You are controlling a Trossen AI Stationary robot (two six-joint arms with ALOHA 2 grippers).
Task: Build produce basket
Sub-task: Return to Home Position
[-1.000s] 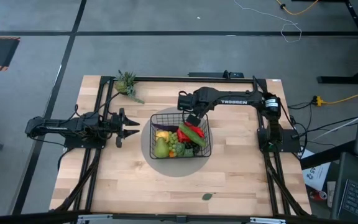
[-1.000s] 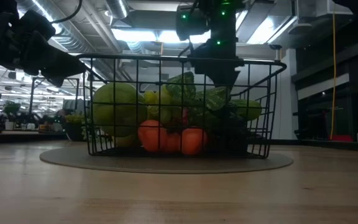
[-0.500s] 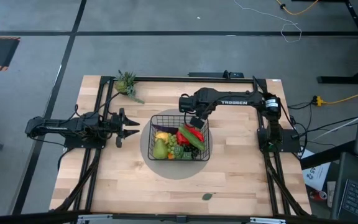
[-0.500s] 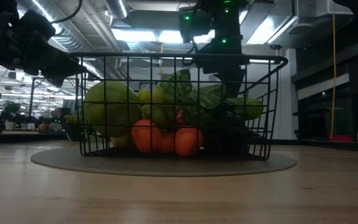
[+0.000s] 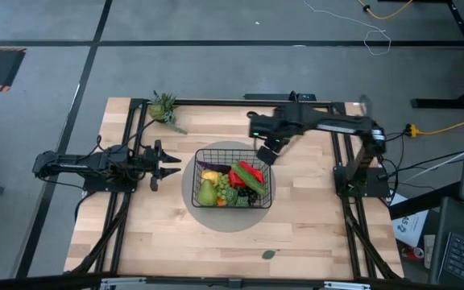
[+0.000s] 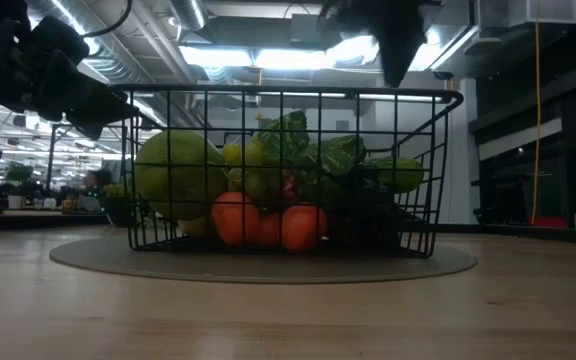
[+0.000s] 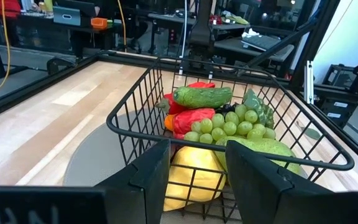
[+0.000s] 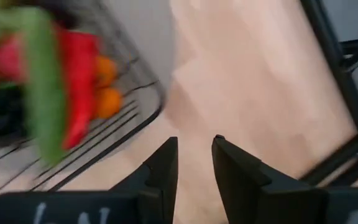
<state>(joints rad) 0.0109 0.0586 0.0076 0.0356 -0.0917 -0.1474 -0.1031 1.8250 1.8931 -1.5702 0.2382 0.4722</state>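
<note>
The black wire basket [image 5: 234, 177] stands on a round grey mat [image 5: 190, 196] at the table's middle. It holds produce: a yellow fruit [image 7: 188, 174], a green pear [image 5: 208, 193], green grapes [image 7: 225, 124], red peppers [image 5: 244, 172], a cucumber [image 7: 202, 96] and oranges [image 6: 268, 225]. My right gripper [image 5: 266, 151] hangs above the table just beyond the basket's far right corner, pointing down, open by a narrow gap [image 8: 194, 163] with nothing in it. My left gripper [image 5: 172, 169] waits level at the basket's left side, open [image 7: 197, 168].
A leafy green sprig [image 5: 165, 107] lies at the table's far left corner. A small green leaf [image 5: 268, 254] lies near the front edge. Bare wood stretches along the near side and to the right of the basket.
My right gripper stood at the basket's far right rim while the basket slid a little toward the table's near left. Then the gripper rose clear and swung toward the far right. The basket now stands still. The gap between the fingers shows no change.
</note>
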